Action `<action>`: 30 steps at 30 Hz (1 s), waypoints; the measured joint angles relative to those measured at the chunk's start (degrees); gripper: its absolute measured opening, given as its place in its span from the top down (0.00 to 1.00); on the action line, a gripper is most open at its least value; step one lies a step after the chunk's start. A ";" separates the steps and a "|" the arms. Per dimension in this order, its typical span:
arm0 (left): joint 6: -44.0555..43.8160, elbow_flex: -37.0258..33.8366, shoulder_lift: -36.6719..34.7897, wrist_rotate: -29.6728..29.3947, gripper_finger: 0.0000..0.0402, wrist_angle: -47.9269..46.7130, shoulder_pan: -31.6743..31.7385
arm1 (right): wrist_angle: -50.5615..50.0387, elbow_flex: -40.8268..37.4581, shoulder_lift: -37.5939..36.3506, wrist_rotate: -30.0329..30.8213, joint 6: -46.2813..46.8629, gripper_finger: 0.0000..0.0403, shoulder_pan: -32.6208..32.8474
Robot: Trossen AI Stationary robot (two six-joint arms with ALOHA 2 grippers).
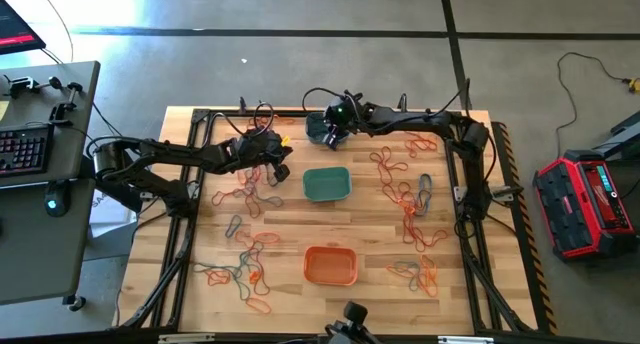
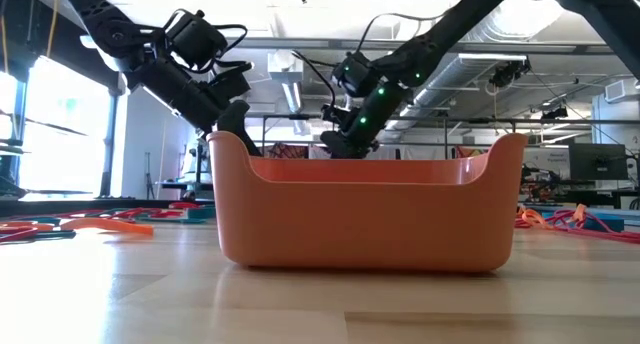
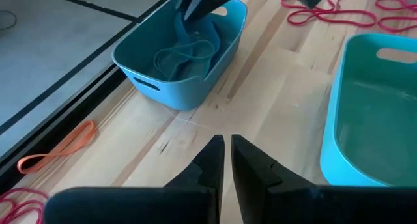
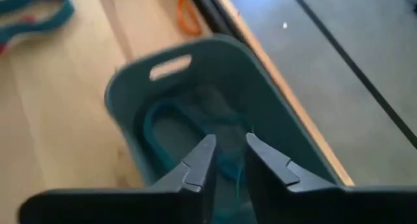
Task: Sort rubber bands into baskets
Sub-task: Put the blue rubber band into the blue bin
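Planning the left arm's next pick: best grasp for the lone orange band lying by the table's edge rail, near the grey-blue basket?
Pinch the orange band mid-strand, from straight above with the left gripper. It lies flat as a stretched loop, clear of other bands.

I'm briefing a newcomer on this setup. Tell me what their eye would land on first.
Loose rubber bands, orange, red and blue-teal, litter the wooden table on both sides. Three baskets sit along its middle: the grey-blue basket at the far edge, the teal-green basket mid-table, the orange basket nearest. The right gripper hangs over the grey-blue basket, jaws slightly apart; the left gripper hovers nearby, shut.
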 joint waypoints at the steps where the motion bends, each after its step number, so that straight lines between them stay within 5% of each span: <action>1: 0.00 0.00 0.00 0.00 0.95 0.00 0.00 | -0.60 0.00 -0.38 -0.01 -0.40 0.90 0.00; 4: 0.02 0.00 0.00 0.00 0.95 0.19 0.00 | -2.12 0.00 -1.12 -0.04 -1.45 0.98 -0.21; 14: 1.28 0.00 0.22 -0.02 0.95 0.97 0.00 | 6.06 -3.27 -2.41 -0.19 0.64 1.00 1.32; 21: 1.09 0.00 0.22 -0.01 0.95 0.61 -0.04 | 24.78 -19.00 -10.55 0.73 6.22 1.00 4.82; 30: 1.09 0.00 0.22 -0.02 0.95 0.87 -0.04 | 46.31 -43.02 -26.07 11.94 7.86 1.00 9.57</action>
